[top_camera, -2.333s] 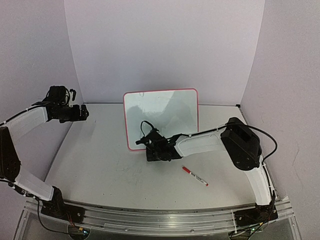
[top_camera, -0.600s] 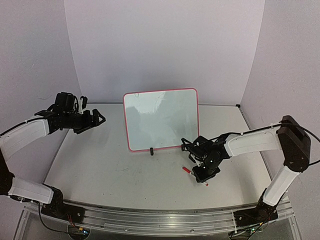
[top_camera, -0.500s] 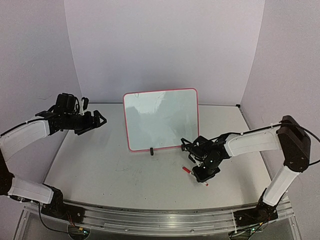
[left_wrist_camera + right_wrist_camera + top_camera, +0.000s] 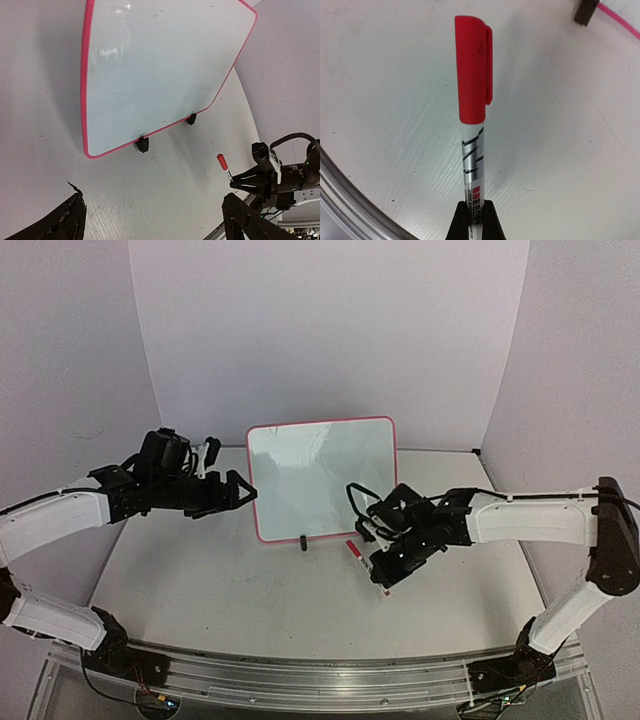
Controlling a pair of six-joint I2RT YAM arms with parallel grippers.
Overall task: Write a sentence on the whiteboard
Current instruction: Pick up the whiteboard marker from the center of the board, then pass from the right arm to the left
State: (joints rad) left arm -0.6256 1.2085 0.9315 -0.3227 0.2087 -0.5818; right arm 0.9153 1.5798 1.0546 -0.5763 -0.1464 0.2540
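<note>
Right fingers (image 4: 461, 226): we clench the capped marker (image 4: 474, 100) by its barrel, ready for uncapping.
Left fingers (image 4: 67, 222): released, near the whiteboard (image 4: 320, 475), likely to uncap the marker.
Whiteboard: upright, blank.

A robotics lab test bench: two white-and-black robot arms, the left arm (image 4: 50, 515) and the right arm (image 4: 530, 520), stood bolted to a metal rail (image 4: 320, 678) along the near edge of a white table (image 4: 230, 590). A plain pale back panel (image 4: 330, 330) and side panels (image 4: 60, 360) boxed the table in like a small studio booth. A loose wire (image 4: 140, 695) trailed by the rail's left end.
</note>
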